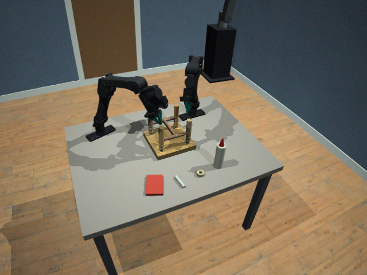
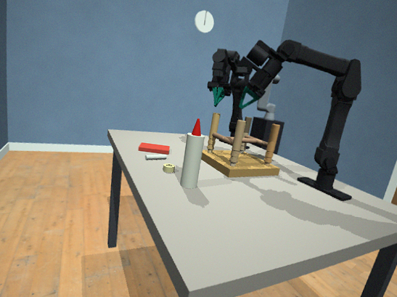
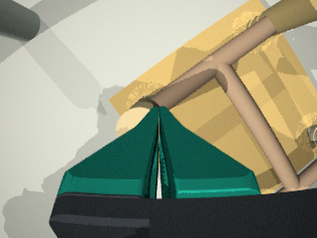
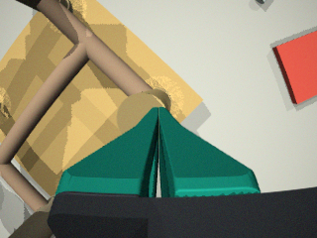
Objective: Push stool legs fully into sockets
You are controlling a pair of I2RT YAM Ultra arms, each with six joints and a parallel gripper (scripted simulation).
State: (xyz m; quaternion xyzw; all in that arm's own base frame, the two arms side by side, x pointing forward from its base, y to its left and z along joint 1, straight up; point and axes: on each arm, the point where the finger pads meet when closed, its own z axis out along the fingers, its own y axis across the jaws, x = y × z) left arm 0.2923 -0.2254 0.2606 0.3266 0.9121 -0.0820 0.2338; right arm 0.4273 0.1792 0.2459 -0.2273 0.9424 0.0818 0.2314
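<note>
The upside-down seat [image 1: 175,146] [image 2: 252,172] [image 3: 284,106] lies on the table, its four legs upright. My left gripper [image 1: 187,113] [image 2: 241,106] [image 3: 158,117] is shut and empty, a little above the front right leg [image 1: 188,130] [image 2: 237,140] [image 3: 132,120], right in the top view. My right gripper [image 1: 161,122] [image 2: 216,105] [image 4: 158,118] is shut and empty, just above the front left leg [image 1: 160,136] [image 2: 213,129] [image 4: 133,114]. The back right leg [image 1: 176,113] [image 2: 272,141] and back left leg [image 1: 150,127] stand behind. Ringed narrow parts show at the leg bottoms; exact depths cannot be told.
Brown stretchers [image 1: 170,128] [image 3: 255,119] [image 4: 47,104] join the legs in an H. A white bottle [image 1: 219,156] [image 2: 192,161] with a red tip stands in front. A tape roll [image 1: 200,171] [image 2: 168,169], a white stick [image 1: 179,181] and a red block [image 1: 154,184] [image 4: 302,69] lie near the front edge.
</note>
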